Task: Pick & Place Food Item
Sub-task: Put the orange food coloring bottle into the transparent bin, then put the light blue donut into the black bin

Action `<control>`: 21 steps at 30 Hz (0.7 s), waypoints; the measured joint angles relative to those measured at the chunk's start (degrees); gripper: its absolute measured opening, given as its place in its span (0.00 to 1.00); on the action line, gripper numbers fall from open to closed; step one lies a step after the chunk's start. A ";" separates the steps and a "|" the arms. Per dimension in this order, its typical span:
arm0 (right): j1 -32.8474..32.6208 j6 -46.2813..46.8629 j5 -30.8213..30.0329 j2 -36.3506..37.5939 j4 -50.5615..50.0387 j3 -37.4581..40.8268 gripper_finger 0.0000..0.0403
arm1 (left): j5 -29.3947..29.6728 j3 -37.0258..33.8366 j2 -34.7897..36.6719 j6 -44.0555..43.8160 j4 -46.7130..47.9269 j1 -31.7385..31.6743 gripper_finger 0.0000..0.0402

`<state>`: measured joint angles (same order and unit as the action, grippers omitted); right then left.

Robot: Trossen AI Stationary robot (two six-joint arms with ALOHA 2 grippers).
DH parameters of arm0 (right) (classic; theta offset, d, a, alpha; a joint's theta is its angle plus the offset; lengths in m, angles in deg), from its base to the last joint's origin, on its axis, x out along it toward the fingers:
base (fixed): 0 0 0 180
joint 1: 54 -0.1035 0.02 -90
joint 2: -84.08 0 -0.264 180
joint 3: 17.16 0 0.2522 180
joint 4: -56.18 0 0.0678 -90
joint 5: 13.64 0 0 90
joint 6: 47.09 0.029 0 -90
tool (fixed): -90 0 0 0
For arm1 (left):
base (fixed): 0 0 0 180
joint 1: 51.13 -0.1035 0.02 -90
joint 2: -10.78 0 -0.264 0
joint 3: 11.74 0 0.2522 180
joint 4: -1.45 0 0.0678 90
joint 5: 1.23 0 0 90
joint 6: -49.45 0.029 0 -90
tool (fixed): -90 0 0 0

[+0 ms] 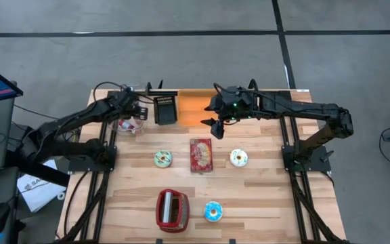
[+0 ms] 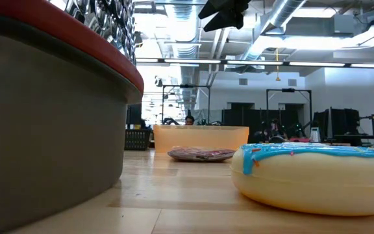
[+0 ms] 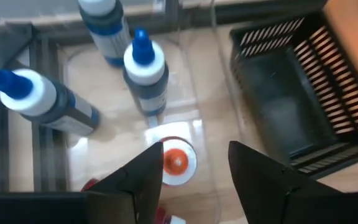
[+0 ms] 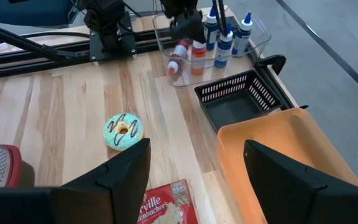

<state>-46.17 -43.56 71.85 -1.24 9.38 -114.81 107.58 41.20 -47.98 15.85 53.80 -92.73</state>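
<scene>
Now left pincer [image 3: 191, 180] open above red-capped bottle [image 3: 176, 163] in clear bin [image 1: 130, 125]; right pincer [image 4: 194, 180] open.

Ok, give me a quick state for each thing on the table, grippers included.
Left gripper: open, over the clear bottle bin.
Right gripper: open, empty, raised above the orange tray.
Black slatted basket: empty.
Red-rimmed container: silver object inside.
Popcorn box: lying flat.
</scene>
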 joint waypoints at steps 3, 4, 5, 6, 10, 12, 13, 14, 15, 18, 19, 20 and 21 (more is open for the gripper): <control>0.00 0.00 0.00 0.00 0.00 0.00 0.62 | -0.04 0.00 3.67 0.00 -0.02 0.00 0.45; 0.00 0.00 0.00 0.00 0.00 0.00 0.62 | -0.09 0.00 4.89 -0.01 -0.03 0.00 0.46; 0.00 0.00 0.00 0.00 0.01 0.00 0.62 | -0.18 0.00 6.12 -0.03 -0.03 0.00 0.46; 0.00 0.00 0.00 0.00 0.00 0.00 0.62 | -0.48 0.00 7.43 -0.15 -0.01 0.00 0.46; 0.00 0.32 0.00 0.00 -1.82 0.00 0.62 | -5.97 0.02 12.79 -0.76 -0.46 0.19 0.47; 0.00 0.66 0.03 0.00 -4.86 0.00 0.62 | -11.38 0.02 15.24 2.18 -2.22 0.84 0.46; 0.00 0.81 0.04 0.00 -6.81 0.00 0.62 | -15.18 0.02 16.34 4.60 -3.67 1.25 0.46; 0.00 0.94 0.04 0.00 -8.65 0.00 0.62 | -19.71 0.02 17.44 7.65 -5.19 1.72 0.45; 0.02 1.01 0.02 0.00 -10.58 0.10 0.62 | -24.59 0.02 18.46 10.63 -6.98 2.26 0.45; 0.13 1.45 0.05 0.13 -13.78 1.86 0.62 | -37.43 0.02 20.67 19.08 -11.23 5.30 0.44; 0.16 1.62 0.05 0.33 -15.33 2.51 0.62 | -39.21 0.04 21.10 20.93 -11.50 6.91 0.44; 0.15 1.81 0.04 0.54 -16.21 3.16 0.62 | -39.59 0.04 21.30 22.19 -11.34 8.76 0.44; 0.15 2.38 0.07 0.75 -16.13 3.87 0.62 | -39.08 0.04 21.28 23.24 -10.72 10.68 0.44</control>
<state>-46.01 -41.18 71.91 -0.50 -6.75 -110.94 68.50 41.24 -26.70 39.09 43.08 -82.05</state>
